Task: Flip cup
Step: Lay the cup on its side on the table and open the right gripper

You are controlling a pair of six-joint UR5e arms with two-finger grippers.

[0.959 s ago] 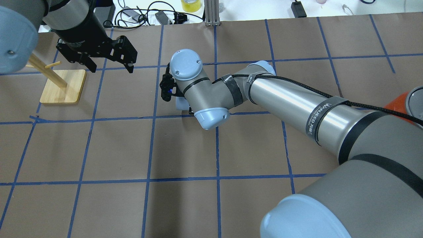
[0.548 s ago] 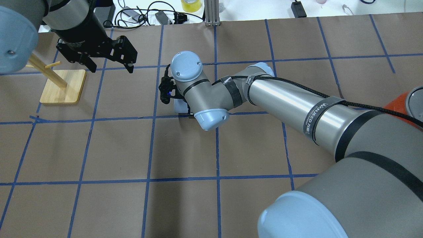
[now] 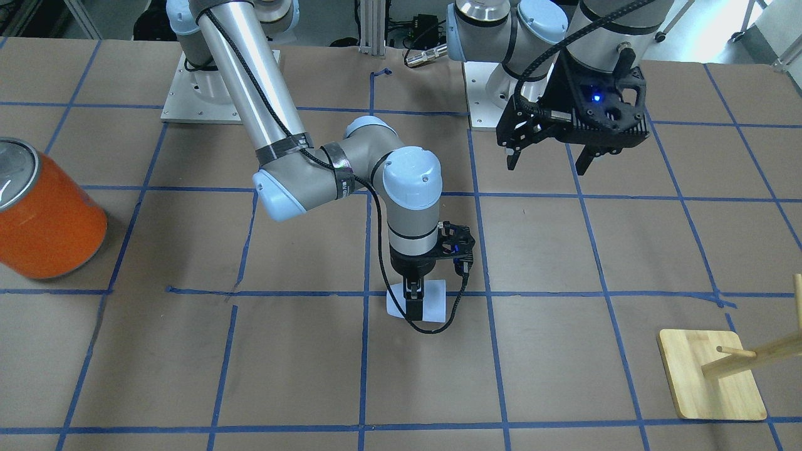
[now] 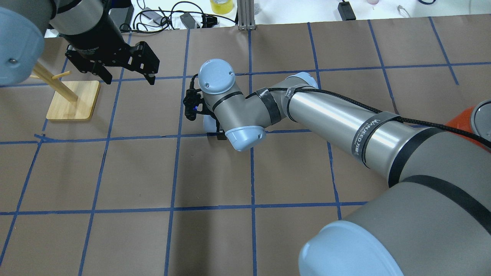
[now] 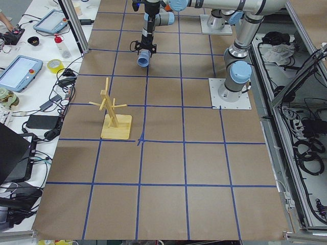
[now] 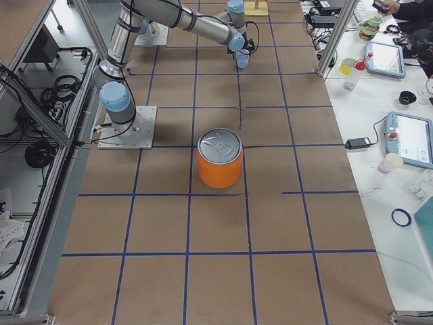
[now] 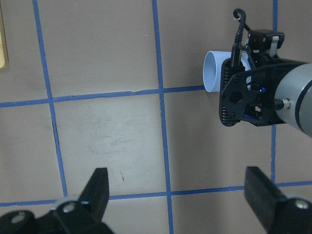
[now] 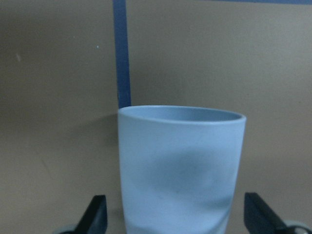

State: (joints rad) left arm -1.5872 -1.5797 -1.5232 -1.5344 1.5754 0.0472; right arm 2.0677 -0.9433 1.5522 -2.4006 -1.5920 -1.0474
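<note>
The pale blue cup [image 3: 432, 300] lies on its side on the brown table near a blue tape line. It also shows in the overhead view [image 4: 208, 122], the left wrist view [image 7: 214, 70] and the right wrist view [image 8: 183, 170]. My right gripper [image 3: 413, 307] points straight down over it. In the right wrist view [image 8: 178, 214] its fingers [image 8: 97, 214] stand wide on either side of the cup, with a small gap on the left. My left gripper [image 4: 126, 78] is open and empty, hovering high and well apart from the cup.
A large orange can [image 3: 47, 213] with a silver top stands on the robot's right side. A wooden peg stand [image 4: 73, 99] stands on the robot's left, close to the left gripper. Blue tape lines grid the table.
The right wrist has shifted slightly toward the robot's body over the cup. The left arm has not moved.
</note>
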